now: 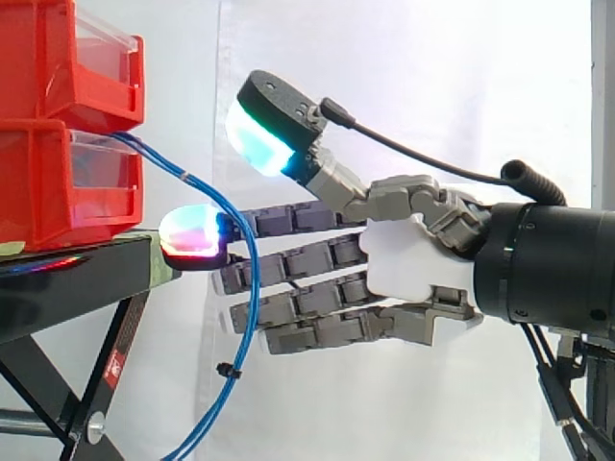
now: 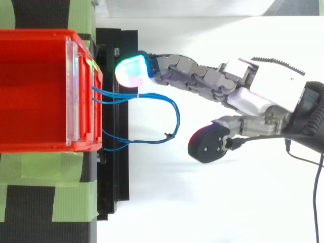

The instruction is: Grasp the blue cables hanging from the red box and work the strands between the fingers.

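Robot hand (image 1: 413,254) is open, fingers straight, thumb lifted clear. Blue cables (image 1: 246,317) droop from the red bin (image 1: 48,182) across its fingertips, so you'd curl slowly and let the strands slip between.

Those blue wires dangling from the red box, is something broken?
Nothing looks broken. The blue cables come out of the front of the lower red bin and hang in a loose loop beside the black stand. The robot hand reaches at them with straight fingers, thumb held apart.
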Controlling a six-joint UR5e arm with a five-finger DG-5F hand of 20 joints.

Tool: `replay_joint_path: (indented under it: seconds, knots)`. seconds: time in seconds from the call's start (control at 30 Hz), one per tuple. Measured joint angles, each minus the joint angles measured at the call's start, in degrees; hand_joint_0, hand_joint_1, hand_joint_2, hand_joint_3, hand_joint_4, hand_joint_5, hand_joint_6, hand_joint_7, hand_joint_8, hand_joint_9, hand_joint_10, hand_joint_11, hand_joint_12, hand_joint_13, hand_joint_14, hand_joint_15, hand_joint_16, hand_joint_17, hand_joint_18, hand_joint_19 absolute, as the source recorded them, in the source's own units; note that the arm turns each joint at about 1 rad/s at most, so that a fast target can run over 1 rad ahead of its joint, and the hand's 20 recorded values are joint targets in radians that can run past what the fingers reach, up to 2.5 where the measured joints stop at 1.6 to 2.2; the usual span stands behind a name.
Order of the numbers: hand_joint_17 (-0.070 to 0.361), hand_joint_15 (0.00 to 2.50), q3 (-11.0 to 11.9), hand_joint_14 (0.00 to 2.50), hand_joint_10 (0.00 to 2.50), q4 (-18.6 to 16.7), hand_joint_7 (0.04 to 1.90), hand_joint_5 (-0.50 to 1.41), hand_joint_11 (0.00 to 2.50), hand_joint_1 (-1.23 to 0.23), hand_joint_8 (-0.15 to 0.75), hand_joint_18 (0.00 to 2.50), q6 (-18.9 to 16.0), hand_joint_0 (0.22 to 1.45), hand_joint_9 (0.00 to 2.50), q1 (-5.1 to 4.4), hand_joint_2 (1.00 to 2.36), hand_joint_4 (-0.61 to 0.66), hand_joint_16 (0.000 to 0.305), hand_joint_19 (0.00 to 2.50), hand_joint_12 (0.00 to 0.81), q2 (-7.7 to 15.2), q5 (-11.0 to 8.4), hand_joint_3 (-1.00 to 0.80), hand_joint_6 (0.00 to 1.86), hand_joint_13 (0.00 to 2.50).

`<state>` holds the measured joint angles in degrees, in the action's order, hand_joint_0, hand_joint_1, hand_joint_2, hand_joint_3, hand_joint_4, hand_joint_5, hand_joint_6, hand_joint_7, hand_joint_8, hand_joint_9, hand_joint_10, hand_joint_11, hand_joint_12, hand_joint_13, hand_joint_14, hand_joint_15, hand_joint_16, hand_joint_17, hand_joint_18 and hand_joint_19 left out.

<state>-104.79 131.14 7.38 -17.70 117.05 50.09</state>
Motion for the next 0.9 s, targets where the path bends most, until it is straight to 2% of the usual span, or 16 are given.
replay_joint_path:
  seconds: [0.17, 0.27, 0.57, 0.63, 0.67, 0.9]
  knots:
    - [0.177, 0.13, 0.2, 0.0, 0.0, -0.5, 0.66, -0.34, 0.06, -0.54, 0.355, 0.0, 1.0, 0.68, 0.23, -0.42, 1.0, 0.19, 0.079, 0.04, 0.463, 0.0, -0.45, -0.96, 0.01, 0.15]
    - [0.176, 0.14, 0.2, 0.0, 0.0, -0.7, 0.67, -0.34, 0.09, -0.54, 0.359, 0.0, 1.1, 0.68, 0.25, -0.74, 1.0, 0.19, 0.078, 0.05, 0.469, 0.1, -1.57, -0.96, 0.0, 0.19]
    - [0.176, 0.17, 0.2, 0.0, 0.0, -4.0, 0.67, -0.33, 0.1, -0.54, 0.358, 0.07, 0.6, 0.69, 0.27, -1.63, 1.0, 0.2, 0.078, 0.09, 0.474, 2.5, -6.99, -0.95, 0.0, 0.23]
    - [0.174, 0.18, 0.3, 0.0, 0.0, -4.7, 0.67, -0.33, 0.12, -0.54, 0.361, 0.11, 0.6, 0.69, 0.28, -1.66, 1.0, 0.2, 0.077, 0.11, 0.479, 2.7, -7.94, -0.95, 0.0, 0.25]
    - [0.177, 0.15, 0.4, 0.0, 0.0, -4.9, 0.64, -0.3, 0.07, -0.57, 0.369, 0.21, 0.7, 0.69, 0.32, -1.68, 1.0, 0.2, 0.079, 0.07, 0.486, 2.7, -8.32, -0.95, 0.0, 0.3]
    - [0.175, 0.19, 1.4, 0.0, 0.0, -5.0, 0.64, -0.3, 0.09, -0.57, 0.372, 0.28, 1.5, 0.69, 0.34, -2.03, 1.0, 0.21, 0.078, 0.09, 0.494, 2.8, -11.83, -0.95, 0.0, 0.36]
